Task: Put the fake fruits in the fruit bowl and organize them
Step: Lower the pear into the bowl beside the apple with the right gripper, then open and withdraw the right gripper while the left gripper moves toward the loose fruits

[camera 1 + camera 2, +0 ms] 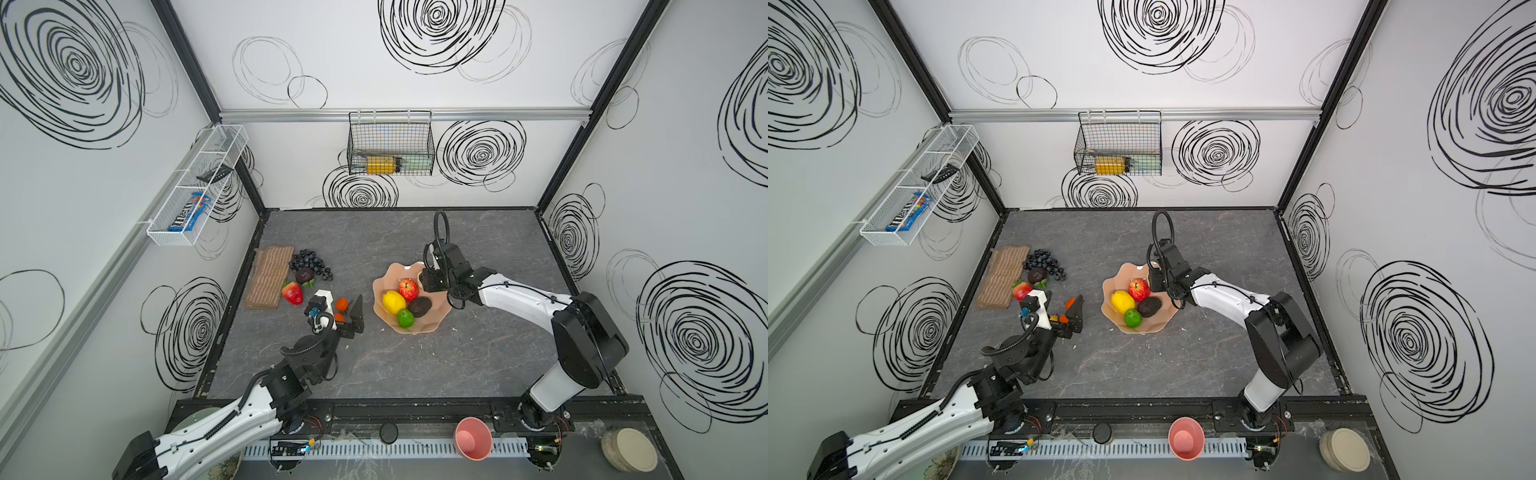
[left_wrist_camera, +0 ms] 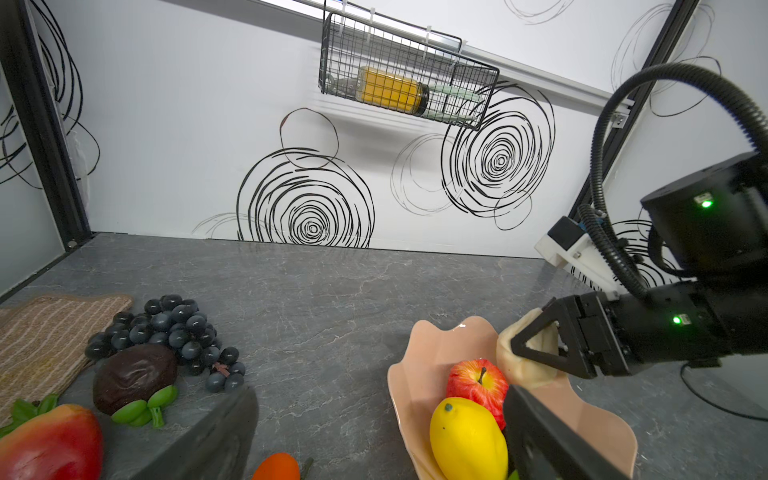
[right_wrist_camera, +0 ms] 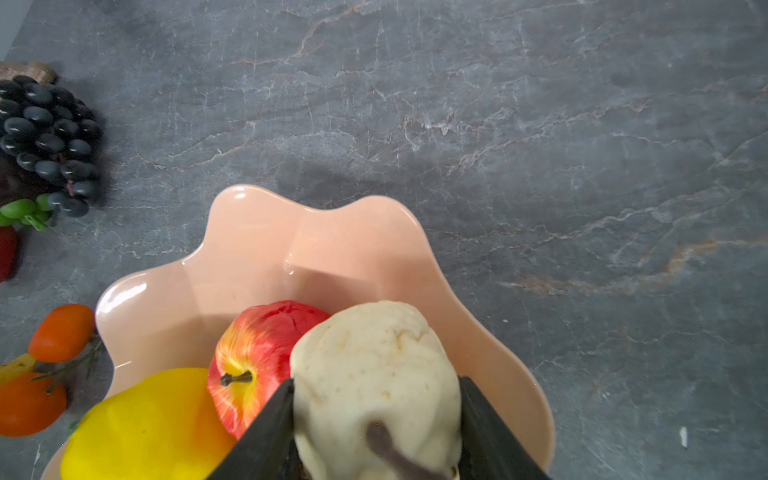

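The peach-pink fruit bowl (image 1: 415, 330) (image 1: 1142, 330) stands mid-table and holds a red apple (image 1: 408, 289), a yellow lemon (image 1: 393, 301), a green lime (image 1: 405, 318) and a dark avocado (image 1: 419, 306). My right gripper (image 3: 374, 419) (image 1: 427, 277) is shut on a beige pear (image 3: 365, 361) (image 2: 525, 365), which hangs over the bowl's far right side beside the apple. My left gripper (image 1: 344, 311) (image 2: 374, 457) stands open left of the bowl, its fingers either side of two tiny oranges (image 1: 342, 304) (image 2: 276, 467). Black grapes (image 1: 311, 262), another dark fruit (image 1: 304, 275) and a red peach (image 1: 292, 293) lie further left.
A woven mat (image 1: 268, 276) lies by the left wall. A pink cup (image 1: 473, 438) and stacked beige plates (image 1: 629, 449) sit at the front ledge. A black wire basket (image 1: 390, 145) hangs on the back wall and a white one (image 1: 195, 187) on the left wall.
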Controlling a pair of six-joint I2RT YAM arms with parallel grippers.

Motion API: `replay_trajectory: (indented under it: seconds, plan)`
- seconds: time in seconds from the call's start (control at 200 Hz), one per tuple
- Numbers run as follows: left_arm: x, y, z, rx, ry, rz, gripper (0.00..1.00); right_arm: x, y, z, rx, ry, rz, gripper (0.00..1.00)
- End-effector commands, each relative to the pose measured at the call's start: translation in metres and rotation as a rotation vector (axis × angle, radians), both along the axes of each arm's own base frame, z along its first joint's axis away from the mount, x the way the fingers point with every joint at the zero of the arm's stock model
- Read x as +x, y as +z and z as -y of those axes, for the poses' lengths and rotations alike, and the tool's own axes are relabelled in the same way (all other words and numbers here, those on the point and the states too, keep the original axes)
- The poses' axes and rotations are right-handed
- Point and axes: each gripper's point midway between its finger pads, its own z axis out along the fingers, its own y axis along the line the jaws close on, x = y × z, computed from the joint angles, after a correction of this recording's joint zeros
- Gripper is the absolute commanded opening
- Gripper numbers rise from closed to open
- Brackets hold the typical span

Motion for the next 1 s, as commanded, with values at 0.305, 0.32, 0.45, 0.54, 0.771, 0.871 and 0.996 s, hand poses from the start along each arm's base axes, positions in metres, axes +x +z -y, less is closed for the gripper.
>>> replay_trajectory:
  seconds: [0.305, 0.32, 0.45, 0.54, 0.771, 0.871, 0.996]
  plan:
    - [0.001, 0.014, -0.003, -0.047, 0.012, 0.031, 0.96, -0.012, -0.024, -0.003, -0.004, 0.014, -0.066, 0.54]
    - [0.001, 0.014, -0.003, -0.045, 0.012, 0.030, 0.96, -0.012, -0.023, -0.003, -0.003, 0.013, -0.064, 0.54]
    - [0.001, 0.014, -0.003, -0.046, 0.013, 0.031, 0.96, -0.016, -0.023, -0.004, -0.011, 0.013, -0.066, 0.54]
    - [0.001, 0.014, -0.003, -0.048, 0.012, 0.031, 0.96, -0.019, -0.022, -0.004, -0.016, 0.015, -0.065, 0.55]
    - [0.001, 0.015, -0.003, -0.047, 0.012, 0.032, 0.96, -0.024, -0.026, -0.006, -0.022, 0.017, -0.073, 0.57]
    - [0.001, 0.014, -0.002, -0.048, 0.011, 0.031, 0.96, -0.023, -0.025, -0.006, -0.021, 0.015, -0.070, 0.58]
    - [0.001, 0.014, -0.003, -0.047, 0.012, 0.032, 0.96, -0.022, -0.022, -0.007, -0.023, 0.012, -0.062, 0.63]
